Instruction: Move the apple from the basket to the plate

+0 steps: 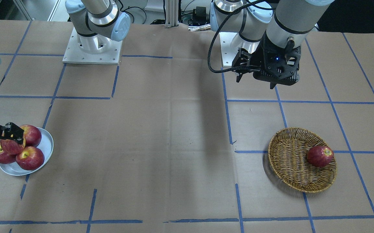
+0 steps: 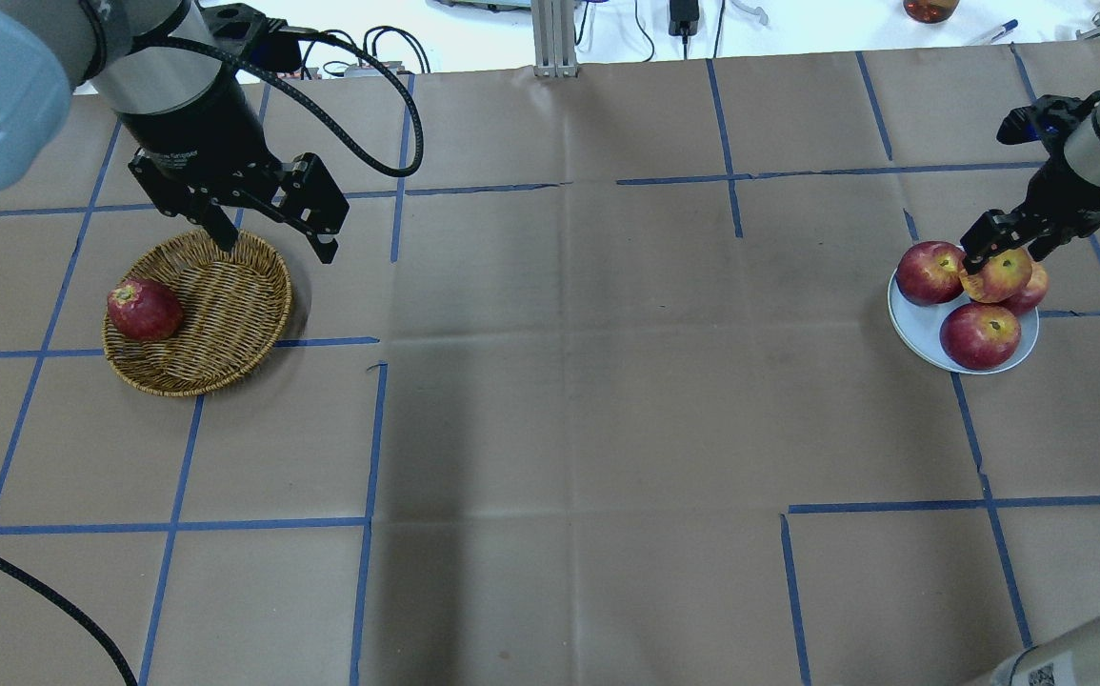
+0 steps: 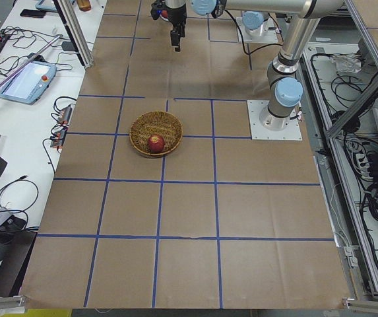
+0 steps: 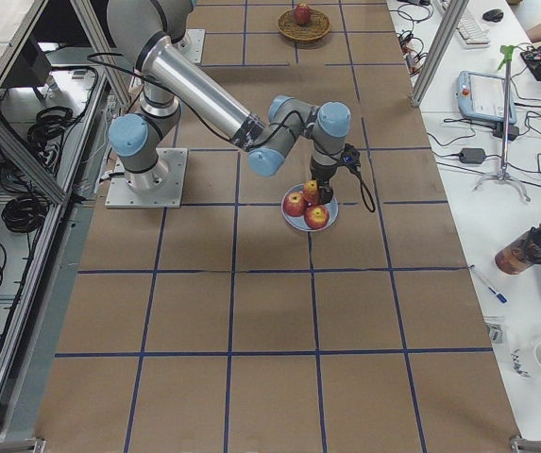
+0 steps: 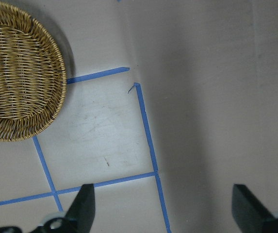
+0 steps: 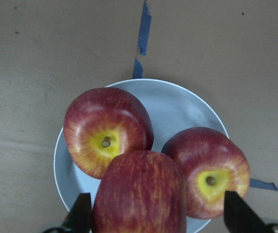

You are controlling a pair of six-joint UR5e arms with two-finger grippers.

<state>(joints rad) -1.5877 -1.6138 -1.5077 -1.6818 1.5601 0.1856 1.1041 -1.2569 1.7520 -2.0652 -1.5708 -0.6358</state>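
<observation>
on the plate [image 2: 913,322], three deeper-red apples [image 2: 979,335]

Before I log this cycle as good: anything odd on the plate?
Yes. The apple is perched on top of three other apples crowding the plate, not on its surface, with the right gripper open around it. It could roll off.

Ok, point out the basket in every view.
Front-facing: basket at lower right.
Overhead: left side.
Exterior left: upper middle.
Exterior right: top edge, far end.
Left wrist: upper left corner.
Right wrist: not in it.
Landmark: the dark red apple lying in it.
</observation>
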